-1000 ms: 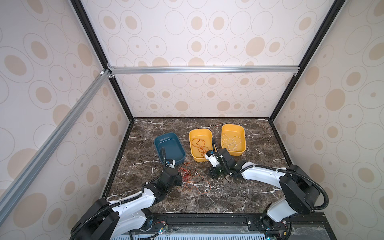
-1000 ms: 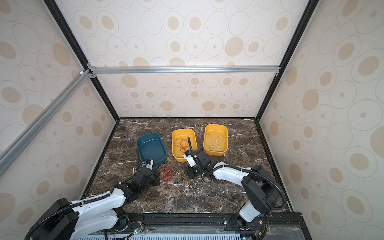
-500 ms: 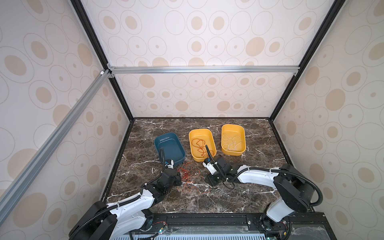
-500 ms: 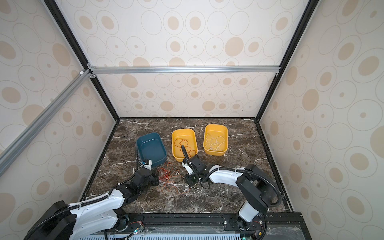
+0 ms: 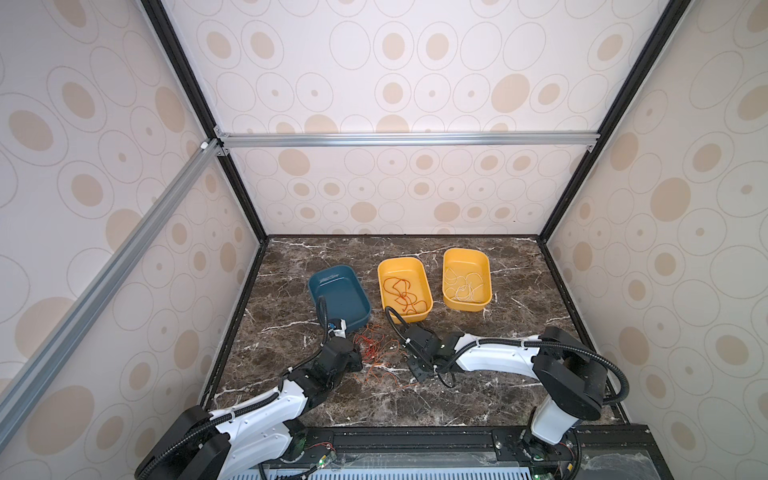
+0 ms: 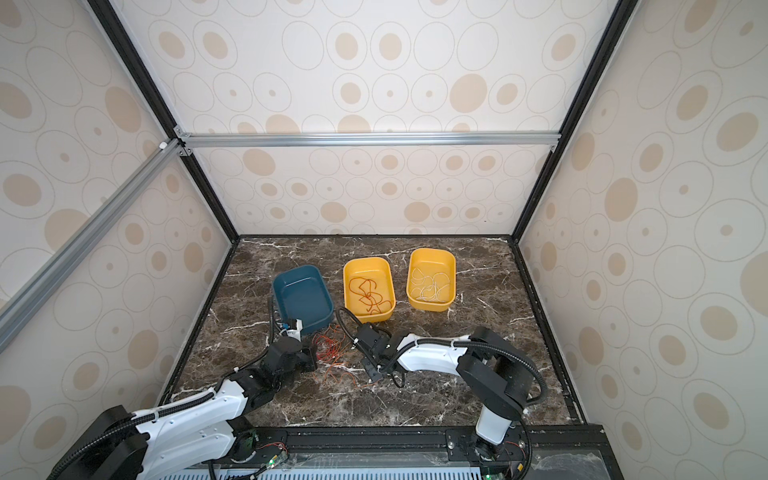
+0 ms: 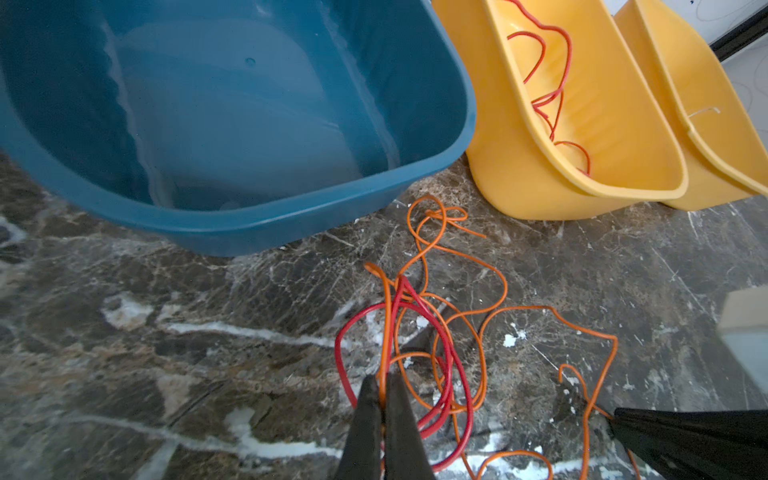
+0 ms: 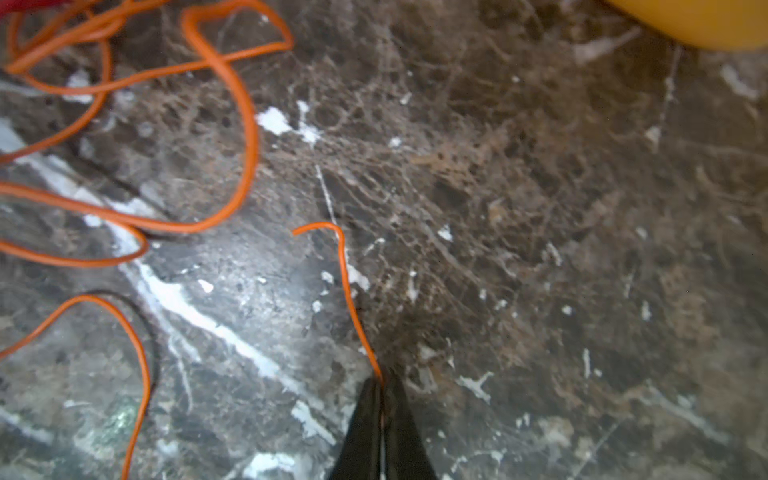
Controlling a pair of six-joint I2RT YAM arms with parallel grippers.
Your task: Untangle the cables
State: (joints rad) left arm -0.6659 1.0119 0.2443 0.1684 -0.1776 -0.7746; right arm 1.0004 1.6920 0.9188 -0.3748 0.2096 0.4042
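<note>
The blue tray [image 7: 232, 232] stands far left on the marble surface [image 5: 478, 399]. Just near of it, the left pincer [image 7: 381, 380] is clenched on an orange strand of the cables [image 7: 436, 332], a loose heap of orange and red loops lying on the surface. To the right of the heap, the right pincer [image 8: 380, 376] is clenched on an orange end [image 8: 345, 282]. Farther back, the middle yellow tray [image 5: 409, 318] holds a red cable [image 5: 401, 293], and the right yellow tray [image 5: 467, 306] holds a white cable [image 5: 465, 286].

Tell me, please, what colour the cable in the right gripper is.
The cable is orange; the right wrist view shows it best.
</note>
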